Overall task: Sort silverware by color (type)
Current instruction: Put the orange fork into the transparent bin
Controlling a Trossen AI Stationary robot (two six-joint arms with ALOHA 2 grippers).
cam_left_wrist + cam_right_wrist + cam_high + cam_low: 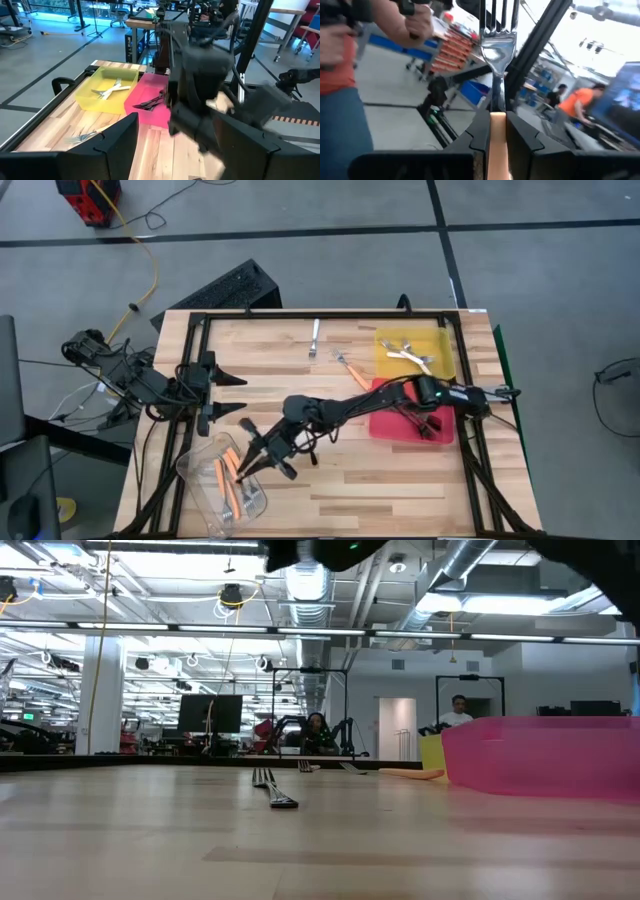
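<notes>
My right gripper (pixel 250 460) reaches across the table to the clear tub (pixel 215 500) at the near left and is shut on an orange-handled fork (pixel 496 75). The tub holds more orange-handled forks (pixel 222 477). My left gripper (pixel 238 394) hovers open at the table's left side, touching nothing. White-handled forks (pixel 408 356) lie in the yellow tray (pixel 388 340), and dark forks (pixel 425 425) lie in the red tray (pixel 385 425). Loose forks lie flat on the far part of the table: a pale one (pixel 315 340) and an orange-handled one (pixel 352 370). My right gripper pinches the fork's orange handle (pixel 496 137) between its two fingers, the handle lying along them. The metal neck and tines (pixel 498 25) stick out past the fingertips. The fork is lifted clear of the table, near the tub's rim.
The black frame rails (pixel 300 315) run along the table's far and side edges. My right arm (pixel 350 405) stretches across the table's middle. Bare wood lies near the front edge, right of the tub. People stand in the room beyond the table.
</notes>
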